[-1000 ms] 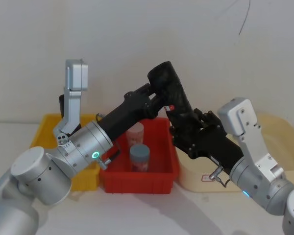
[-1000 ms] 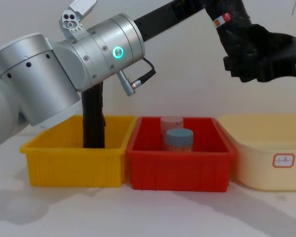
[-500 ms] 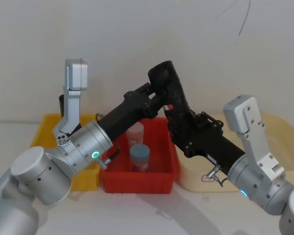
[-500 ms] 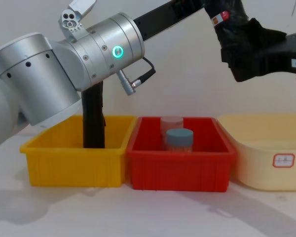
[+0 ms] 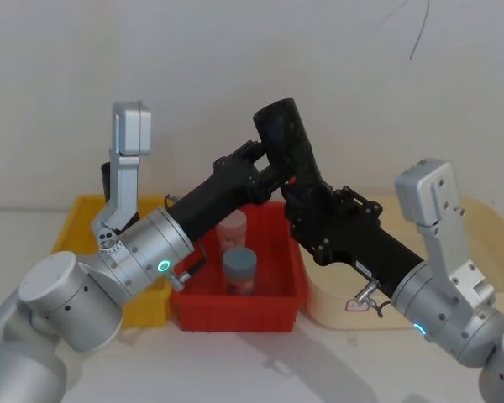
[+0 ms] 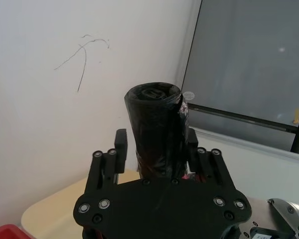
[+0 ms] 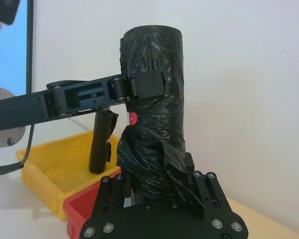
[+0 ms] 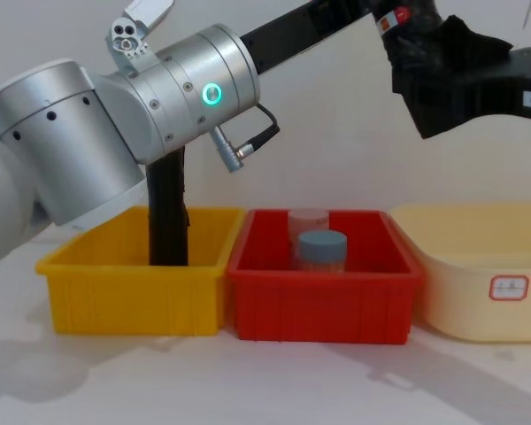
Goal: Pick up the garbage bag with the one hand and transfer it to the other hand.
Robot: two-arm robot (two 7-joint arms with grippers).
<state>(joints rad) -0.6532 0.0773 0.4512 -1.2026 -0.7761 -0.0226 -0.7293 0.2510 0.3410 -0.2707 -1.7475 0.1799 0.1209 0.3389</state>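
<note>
The left gripper point(image 5: 271, 164) was opening its two fingers around the middle of the garbage bag point(image 5: 284, 138). The bag stood almost upright in the air above the red bin point(image 5: 235, 315), with its red sticker point(image 7: 133, 118) just under the grip. In the last second the right gripper point(image 5: 309, 203) had come up and closer, and now the bag's lower end sat inside it; it had already closed on the bag. The handover was under way, and the left gripper was already releasing.
</note>
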